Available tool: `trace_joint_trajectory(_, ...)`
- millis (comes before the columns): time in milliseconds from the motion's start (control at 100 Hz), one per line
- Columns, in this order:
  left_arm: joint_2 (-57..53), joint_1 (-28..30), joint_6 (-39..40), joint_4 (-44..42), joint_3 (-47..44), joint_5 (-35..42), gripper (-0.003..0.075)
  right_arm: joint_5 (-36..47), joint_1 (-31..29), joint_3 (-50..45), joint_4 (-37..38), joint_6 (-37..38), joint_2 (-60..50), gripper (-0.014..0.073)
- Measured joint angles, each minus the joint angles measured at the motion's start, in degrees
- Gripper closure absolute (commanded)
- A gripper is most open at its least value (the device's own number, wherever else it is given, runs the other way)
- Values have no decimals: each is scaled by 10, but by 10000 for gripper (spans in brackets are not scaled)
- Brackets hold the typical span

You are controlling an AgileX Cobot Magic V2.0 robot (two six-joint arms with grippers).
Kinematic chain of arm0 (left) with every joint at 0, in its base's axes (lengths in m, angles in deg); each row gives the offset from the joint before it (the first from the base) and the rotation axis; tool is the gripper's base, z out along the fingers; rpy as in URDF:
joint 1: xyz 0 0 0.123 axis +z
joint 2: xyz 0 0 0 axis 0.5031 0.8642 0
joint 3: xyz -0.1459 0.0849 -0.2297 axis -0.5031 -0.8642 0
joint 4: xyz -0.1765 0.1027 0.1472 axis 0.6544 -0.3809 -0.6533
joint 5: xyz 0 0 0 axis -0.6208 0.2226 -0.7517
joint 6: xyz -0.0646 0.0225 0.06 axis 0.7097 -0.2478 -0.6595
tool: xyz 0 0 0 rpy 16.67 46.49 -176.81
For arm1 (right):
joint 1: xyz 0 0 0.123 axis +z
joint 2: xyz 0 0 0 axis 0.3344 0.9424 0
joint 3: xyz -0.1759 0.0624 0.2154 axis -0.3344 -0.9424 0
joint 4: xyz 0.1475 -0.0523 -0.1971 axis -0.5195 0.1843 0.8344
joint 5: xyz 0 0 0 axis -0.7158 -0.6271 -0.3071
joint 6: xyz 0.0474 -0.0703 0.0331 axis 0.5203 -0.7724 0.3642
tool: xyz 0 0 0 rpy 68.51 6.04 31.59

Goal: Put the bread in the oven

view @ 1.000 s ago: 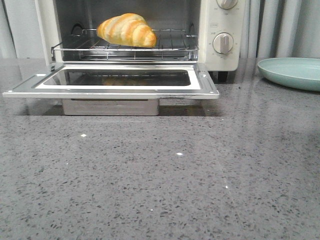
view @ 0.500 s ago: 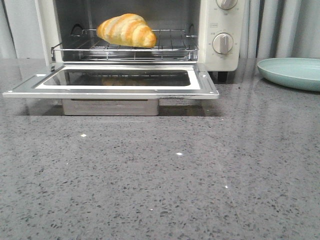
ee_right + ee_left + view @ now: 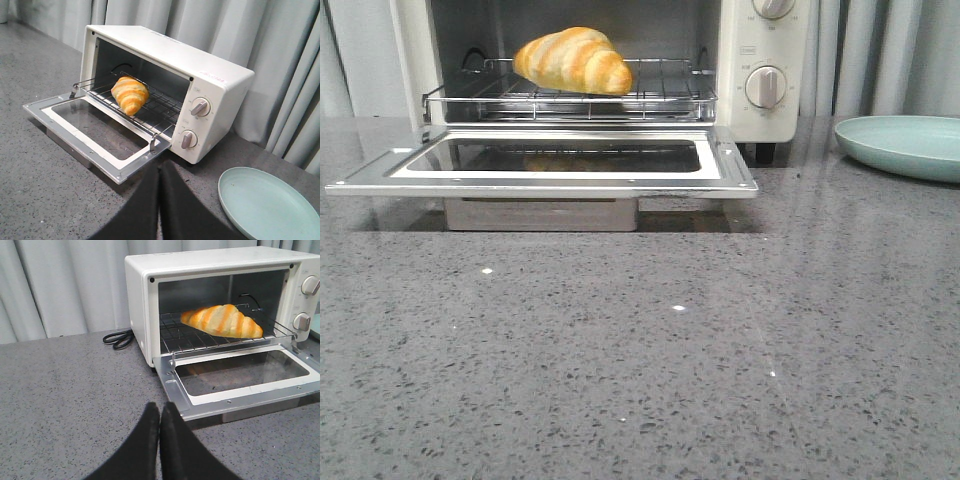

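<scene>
The left end effector (image 3: 159, 412) is closed, with its two black fingers pressed together and nothing between them. It hangs over the gray speckled counter (image 3: 60, 385), in front of the oven's left corner and apart from the door. The right end effector (image 3: 159, 172) is closed too, fingers touching, holding nothing. It sits over the counter near the oven's knob side.

The oven (image 3: 145, 300) is cream white and stands on the counter with its door (image 3: 540, 172) dropped down flat and open. The door has a glass window. Under the door sits a small metal tray (image 3: 540, 213), touching the counter.

The bread (image 3: 573, 60) lies on the wire rack (image 3: 665, 95) inside the oven, near the middle of the rack in the front view. It is golden orange with pale stripes and pointed ends. Nothing is touching it but the rack.

Two round knobs (image 3: 195, 122) are on the oven's right panel, one above the other. A pale green plate (image 3: 267, 205) rests on the counter to the right of the oven, apart from it. A black cord (image 3: 118, 337) lies coiled on the counter beside the oven's left wall. Gray curtains (image 3: 280, 45) hang behind everything.
</scene>
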Motion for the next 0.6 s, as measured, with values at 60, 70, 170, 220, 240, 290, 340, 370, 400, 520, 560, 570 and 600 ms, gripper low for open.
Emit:
trace_joint_trajectory(60,0,0,0,0,0,0,741,0,0,0,0,0,0,641)
trace_joint_trajectory(70,0,0,0,0,0,0,741,0,0,0,0,0,0,641)
trace_joint_trajectory(170,0,0,0,0,0,0,741,0,0,0,0,0,0,641)
trace_joint_trajectory(220,0,0,0,0,-1,1,741,0,0,0,0,0,0,641)
trace_joint_trajectory(240,0,0,0,0,-1,1,741,0,0,0,0,0,0,641)
trace_joint_trajectory(290,0,0,0,0,-2,1,741,-1,0,0,0,0,0,641)
trace_joint_trajectory(340,0,0,0,0,-2,1,741,-1,0,0,0,0,0,641)
trace_joint_trajectory(370,0,0,0,0,-2,1,741,-1,0,0,0,0,0,641)
trace_joint_trajectory(400,0,0,0,0,-2,1,741,-1,0,0,0,0,0,641)
trace_joint_trajectory(520,-2,0,0,7,-5,1,741,-1,0,0,0,0,0,641)
trace_joint_trajectory(560,-6,0,0,20,-8,1,741,-1,0,0,0,0,0,641)
trace_joint_trajectory(570,-6,0,0,26,-10,1,741,-1,0,0,0,0,0,641)
trace_joint_trajectory(600,-10,0,0,35,-15,2,741,-1,0,0,0,0,0,641)
